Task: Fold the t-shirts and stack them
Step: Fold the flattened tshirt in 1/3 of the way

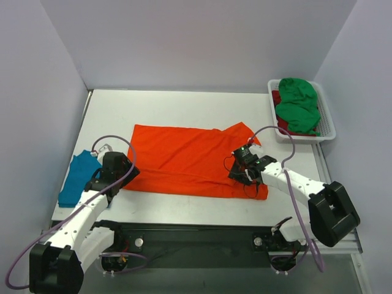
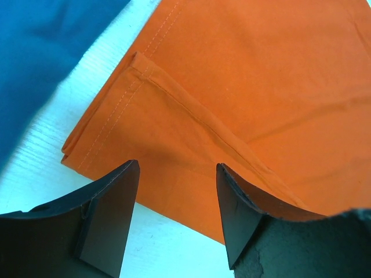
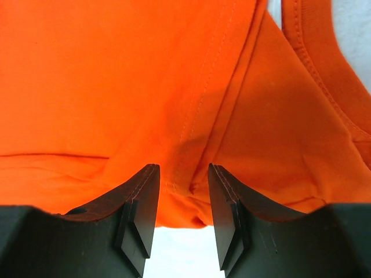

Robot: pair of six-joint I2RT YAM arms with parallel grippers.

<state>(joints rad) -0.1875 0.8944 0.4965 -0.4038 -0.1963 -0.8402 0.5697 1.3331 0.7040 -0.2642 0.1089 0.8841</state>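
The teal shirt (image 1: pixel 76 177) lies folded at the left edge of the table (image 1: pixel 184 211), just beside the left gripper (image 2: pixel 177 214). That gripper's jaws are spread with nothing between them, poised over the near left corner of the orange shirt (image 1: pixel 184 159), where a stitched hem (image 2: pixel 113 113) is doubled under. The risk here is a shallow bite. If the jaws close on the top layer alone, the under layer will likely drop away on the lift and the crease will come out crooked. A wide sweep could also drag the teal shirt, since it is so near.

The orange shirt lies flat across the middle of the table, apparently folded once lengthwise.

The right gripper (image 3: pixel 182 214) sits at the shirt's near right end, jaws parted by a narrower gap. A bunched ridge of cloth lies just beyond the tips, and nothing looks clamped. The collar (image 3: pixel 313 52) lies to its right. If the jaws take that ridge rather than the edge, the wrinkle gets folded in. If the two arms lift unevenly, the shirt skews.

At far right, the basket (image 1: pixel 304 138) holds a green shirt (image 1: pixel 298 104) over a dark red shirt (image 1: pixel 277 98), well apart from both grippers and unlikely to be disturbed.
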